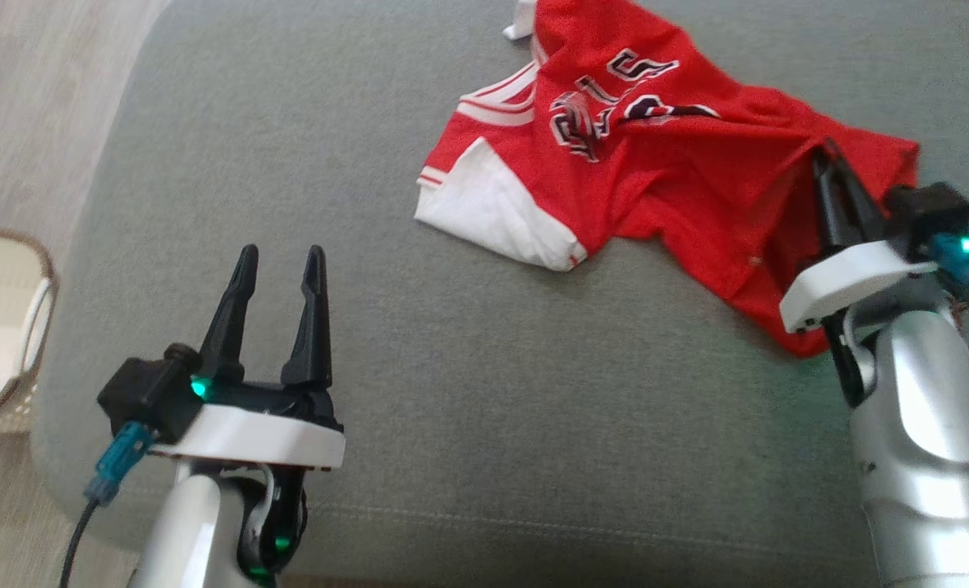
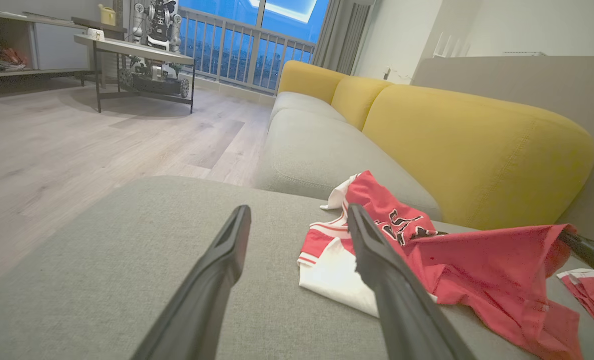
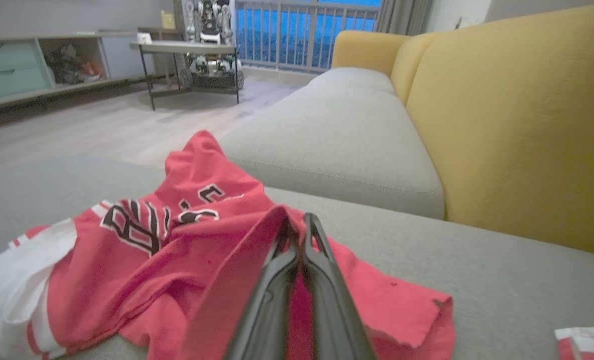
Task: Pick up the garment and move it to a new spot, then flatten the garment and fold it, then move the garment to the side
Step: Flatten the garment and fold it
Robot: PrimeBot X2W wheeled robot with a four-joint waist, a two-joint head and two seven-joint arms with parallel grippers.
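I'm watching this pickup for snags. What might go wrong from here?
The right gripper pinches just a thin fold of the jersey, which may slip out on lifting. The rest lies crumpled on the grey cushion and may drag bunched. The left gripper is open and apart, giving no support.

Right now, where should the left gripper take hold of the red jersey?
I'd grip the white panel at the jersey's near-left corner, coming in low from the left: it lies flat, sticks out toward the open left gripper, far from the right gripper's pinch.
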